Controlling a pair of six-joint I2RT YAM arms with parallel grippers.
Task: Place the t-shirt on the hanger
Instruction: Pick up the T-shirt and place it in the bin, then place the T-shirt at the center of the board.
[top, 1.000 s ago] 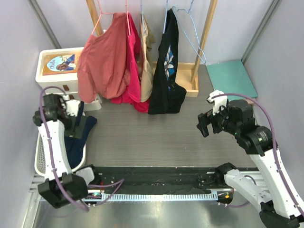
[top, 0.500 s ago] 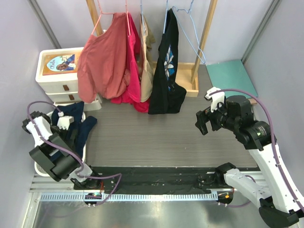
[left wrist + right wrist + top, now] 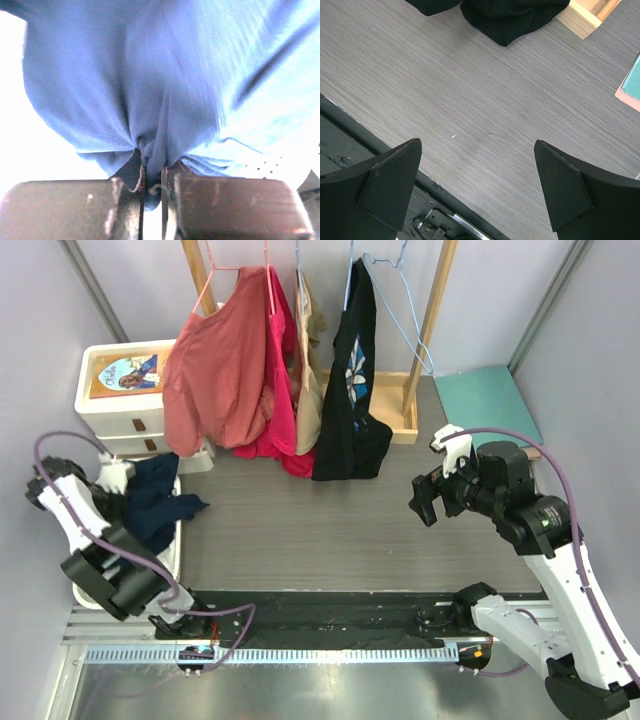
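Observation:
The dark navy t-shirt (image 3: 152,505) lies bunched over the white basket (image 3: 177,546) at the far left. My left gripper (image 3: 118,483) is at its upper left edge. In the left wrist view a fold of the t-shirt (image 3: 165,90) is pinched between the jaws of that left gripper (image 3: 152,172), which is shut on it. The light-blue wire hanger (image 3: 398,316) hangs bare on the wooden rack at the back right. My right gripper (image 3: 425,502) hovers open over the grey floor on the right; the right wrist view shows nothing inside the right gripper (image 3: 476,145).
A red shirt (image 3: 215,380), a pink one and a black graphic shirt (image 3: 350,400) hang on the rack (image 3: 435,300). White drawers (image 3: 120,405) stand at the back left. A teal board (image 3: 487,402) lies at the back right. A black rail (image 3: 330,615) runs along the near edge.
My left arm swung out to the far left and its gripper closed on the t-shirt, pulling the cloth into a bunch. The right arm shifted only slightly.

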